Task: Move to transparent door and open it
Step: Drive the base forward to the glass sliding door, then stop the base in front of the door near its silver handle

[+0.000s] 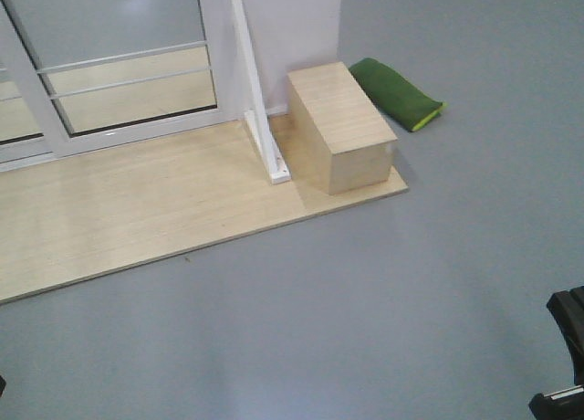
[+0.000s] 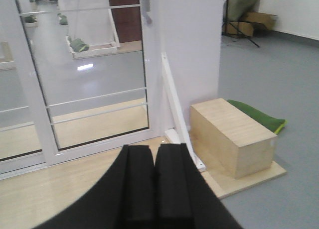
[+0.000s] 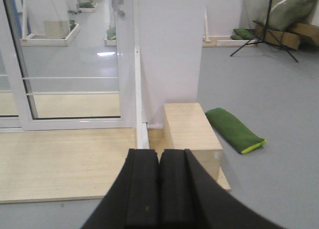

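Grey floor [image 1: 365, 292] fills most of the front view. The robot stands on it, well back from the doorway.

Light wood platform [image 1: 137, 210]: a flat sheet lying on the floor and running along the foot of the glazing.

Transparent door [image 2: 94, 79]: at the back of the platform, upper left in the front view. White frame, thin horizontal white bars across the glass. Its right-hand stile sits against the white wall panel [image 1: 292, 27].

Wooden box [image 1: 342, 128]: on the right end of the platform, in front of the wall panel, to the right of the door.

White brace [image 1: 255, 110]: slants down from the wall to the platform. Its foot lands between the door's lower right corner and the box, just beside the box.

Green cushion [image 1: 397, 93]: flat on the floor behind the box, off the platform.

Left gripper [image 2: 153, 152]: black fingers pressed together with nothing between them, pointing towards the door's lower right part.

Right gripper [image 3: 159, 157]: also closed and empty, aimed at the brace and box.

Grey handle [image 2: 145, 5]: on the door's right stile at the top edge of the left wrist view, only partly visible.
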`<state>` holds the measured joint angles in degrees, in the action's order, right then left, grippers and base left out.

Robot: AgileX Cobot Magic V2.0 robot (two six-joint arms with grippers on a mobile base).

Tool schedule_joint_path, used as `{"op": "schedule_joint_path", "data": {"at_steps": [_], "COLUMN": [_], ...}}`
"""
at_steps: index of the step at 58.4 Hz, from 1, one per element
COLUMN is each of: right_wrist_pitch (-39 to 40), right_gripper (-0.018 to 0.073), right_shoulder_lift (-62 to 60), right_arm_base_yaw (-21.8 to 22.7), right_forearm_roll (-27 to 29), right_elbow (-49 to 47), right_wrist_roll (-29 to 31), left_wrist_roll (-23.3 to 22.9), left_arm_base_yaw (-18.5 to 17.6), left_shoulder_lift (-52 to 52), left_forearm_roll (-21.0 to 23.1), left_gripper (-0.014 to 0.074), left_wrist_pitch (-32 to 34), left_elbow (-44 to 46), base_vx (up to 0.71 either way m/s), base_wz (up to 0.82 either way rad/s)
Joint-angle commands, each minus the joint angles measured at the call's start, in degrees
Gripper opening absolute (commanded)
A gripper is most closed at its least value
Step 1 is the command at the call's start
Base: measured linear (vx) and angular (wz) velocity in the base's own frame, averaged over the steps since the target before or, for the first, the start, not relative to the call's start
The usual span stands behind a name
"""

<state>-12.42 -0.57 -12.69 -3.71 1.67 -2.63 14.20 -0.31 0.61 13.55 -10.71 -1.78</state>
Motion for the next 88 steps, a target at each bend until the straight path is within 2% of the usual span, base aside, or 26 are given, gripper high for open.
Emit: {"op": "schedule_joint_path", "data": {"at_steps": [1, 36, 88], "right_wrist_pitch": [4.6, 4.1, 4.0], "right_gripper": [-0.0009, -0.0009, -0.0009], "right_shoulder_lift": [-0.9, -0.9, -0.9], "right_arm_base_yaw": [0.2, 0.2, 0.2], "right_forearm_roll": [-0.2, -0.2, -0.2], "right_elbow": [0.3, 0.3, 0.3], "right_wrist_roll": [0.1, 0.1, 0.1], "left_wrist_roll": [-0.1, -0.1, -0.1], "left_arm_base_yaw": [-0.3, -0.3, -0.3], "left_shoulder_lift": [0.8, 0.8, 0.8], "left_forearm_roll": [0.3, 0.3, 0.3], "left_gripper": [-0.0006, -0.0006, -0.0006], "left_wrist_pitch": [4.5, 4.5, 4.5], "left_elbow": [-0.8, -0.8, -0.8], "base_vx": [0.43, 0.42, 0.44], "base_wz": [0.53, 0.45, 0.09]}}
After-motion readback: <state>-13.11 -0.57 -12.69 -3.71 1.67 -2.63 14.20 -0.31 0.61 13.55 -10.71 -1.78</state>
